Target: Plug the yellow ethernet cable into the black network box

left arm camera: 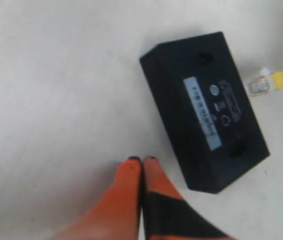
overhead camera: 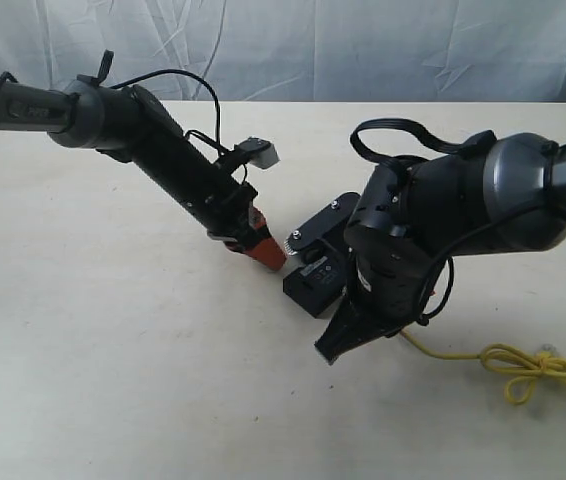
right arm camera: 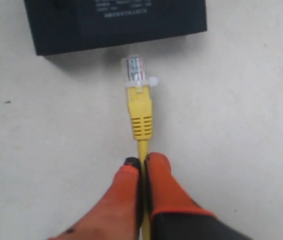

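The black network box point(left arm camera: 206, 110) lies flat on the table, its pale label strip point(left arm camera: 201, 112) facing up. My left gripper point(left arm camera: 142, 160) is shut and holds nothing; it sits on the table just beside one long side of the box point(overhead camera: 313, 288). My right gripper point(right arm camera: 141, 162) is shut on the yellow ethernet cable point(right arm camera: 140, 112), just behind the yellow boot. The clear plug point(right arm camera: 134, 67) points at the other long side of the box point(right arm camera: 116, 22) and stops just short of it. In the exterior view my right arm hides that gripper and the plug.
The rest of the cable trails to a knotted loop point(overhead camera: 535, 370) at the table's front right. The pale table point(overhead camera: 113, 380) stretches to the left and front. A white cloth point(overhead camera: 313, 45) hangs behind. My right arm's bulk point(overhead camera: 443, 220) covers the box's far side.
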`<move>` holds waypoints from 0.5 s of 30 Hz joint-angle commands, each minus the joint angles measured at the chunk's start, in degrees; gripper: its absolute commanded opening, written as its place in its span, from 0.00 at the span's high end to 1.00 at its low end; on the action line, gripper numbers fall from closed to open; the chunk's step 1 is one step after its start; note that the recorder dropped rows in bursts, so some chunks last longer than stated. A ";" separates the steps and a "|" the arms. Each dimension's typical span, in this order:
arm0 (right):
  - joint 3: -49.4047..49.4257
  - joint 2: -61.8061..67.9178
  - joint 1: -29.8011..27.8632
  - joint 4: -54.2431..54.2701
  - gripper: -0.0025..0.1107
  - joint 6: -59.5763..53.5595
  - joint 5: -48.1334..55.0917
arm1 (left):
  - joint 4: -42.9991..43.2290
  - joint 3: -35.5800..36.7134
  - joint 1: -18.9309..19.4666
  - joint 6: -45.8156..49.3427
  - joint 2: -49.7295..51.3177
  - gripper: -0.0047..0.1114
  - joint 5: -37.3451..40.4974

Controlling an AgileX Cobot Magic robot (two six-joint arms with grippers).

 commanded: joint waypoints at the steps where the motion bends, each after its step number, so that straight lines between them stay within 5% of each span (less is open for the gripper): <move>1: -0.22 1.01 -0.37 -0.98 0.98 0.64 -1.59 | -2.58 -0.25 -0.80 2.77 1.08 0.96 -1.64; 15: -0.22 2.60 -0.37 1.21 0.98 0.42 -7.07 | -4.78 -0.25 -2.47 6.66 3.51 0.96 0.91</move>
